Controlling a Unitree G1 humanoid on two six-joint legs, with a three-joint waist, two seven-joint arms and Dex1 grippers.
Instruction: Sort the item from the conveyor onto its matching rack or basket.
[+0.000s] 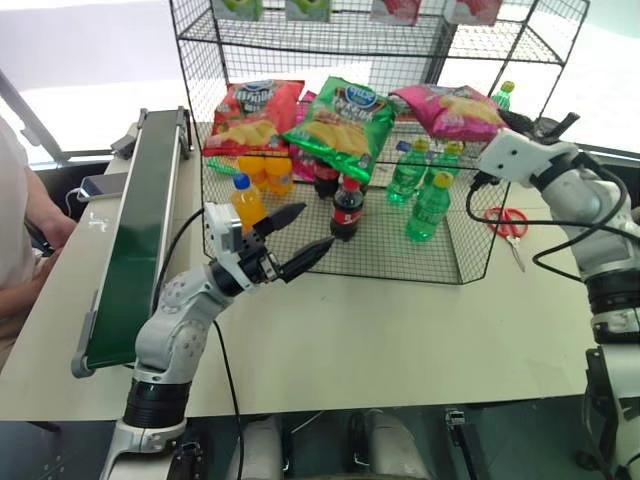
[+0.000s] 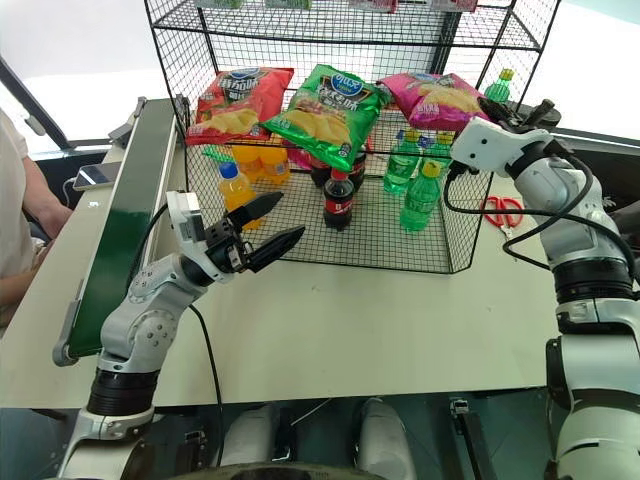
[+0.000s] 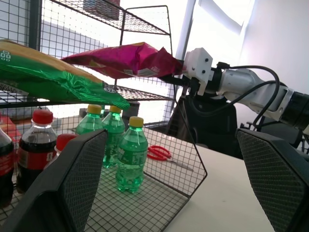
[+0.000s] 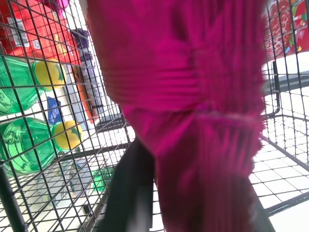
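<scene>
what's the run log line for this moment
item: pink chip bag held above rack middle tier | right gripper at bag's end | left gripper open, empty | conveyor bare

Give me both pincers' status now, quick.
Left pincer: open, empty, held above the table in front of the rack.
Right pincer: at the pink chip bag's edge above the middle tier; gripping it.
</scene>
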